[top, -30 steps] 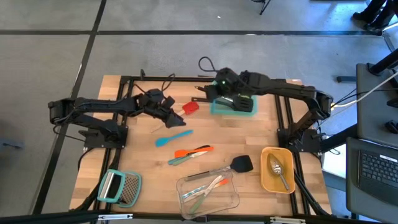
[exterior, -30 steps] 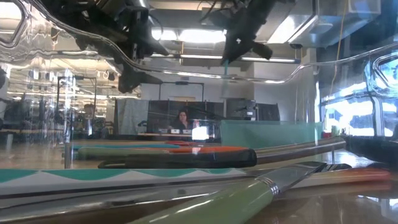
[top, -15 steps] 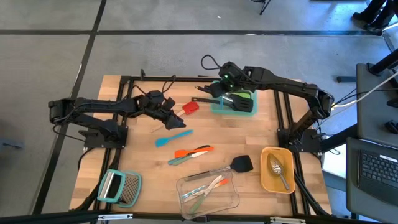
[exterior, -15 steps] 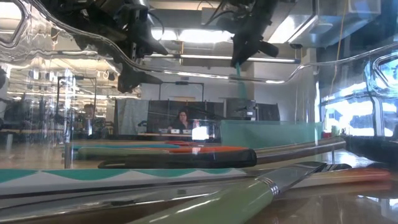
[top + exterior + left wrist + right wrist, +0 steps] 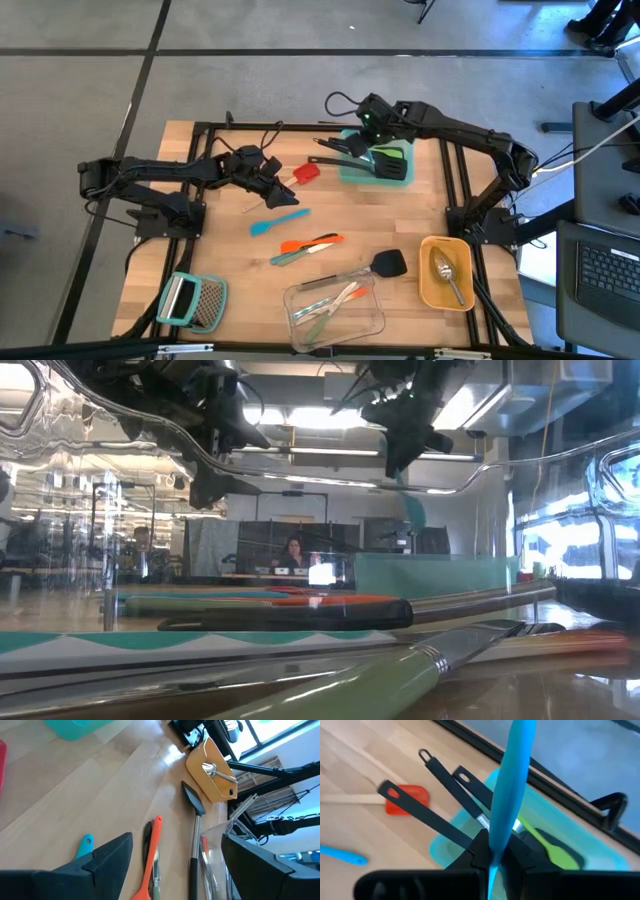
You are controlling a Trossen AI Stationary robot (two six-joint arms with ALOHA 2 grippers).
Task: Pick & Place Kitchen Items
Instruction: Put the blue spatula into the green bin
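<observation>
My right gripper (image 5: 494, 854) hangs above the teal container (image 5: 351, 173) at the table's far edge, its fingers pinched on a slim blue tool (image 5: 512, 780) that stands up past them. Under it, black utensil handles (image 5: 451, 786) jut out over the container's rim, and a green spatula (image 5: 547, 846) lies inside. Just beside the container, the red spatula (image 5: 306, 173) rests on the wood. My left gripper (image 5: 268, 177) waits near that spatula with its fingers spread wide. Nearer the front lie a teal tool (image 5: 277, 222), an orange tool (image 5: 311, 242) and a black spatula (image 5: 388, 263), beside a clear container (image 5: 371, 320) and a yellow container (image 5: 430, 285) holding a spoon (image 5: 445, 270).
</observation>
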